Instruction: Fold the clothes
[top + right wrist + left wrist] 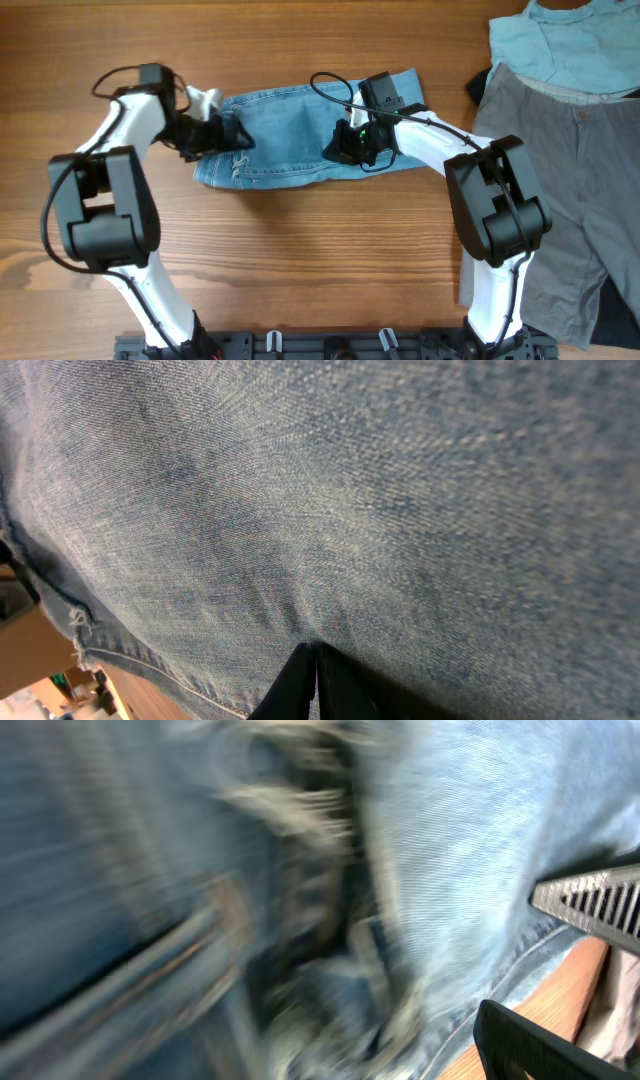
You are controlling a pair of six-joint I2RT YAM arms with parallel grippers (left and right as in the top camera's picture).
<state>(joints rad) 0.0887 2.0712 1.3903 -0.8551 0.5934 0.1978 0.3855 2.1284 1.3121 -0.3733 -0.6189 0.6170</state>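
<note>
Overhead, your jeans (pixel 300 135) lie as a short folded band mid-desk (pixel 300 260), well left of the grey trousers (pixel 570 180). If the left gripper (pixel 228 135) closes on the top layer alone, I judge the fold would peel apart; that arm reaches in low at the band's left end, and the right gripper (pixel 345 148) bears down right of centre. The left wrist view is blurred, yet the fingers (pixel 590 900) stand wide apart over frayed denim. In the right wrist view the closed fingertips (pixel 310 685) touch cloth; dragging them could rumple it, and you cannot tell if any is pinched
</note>
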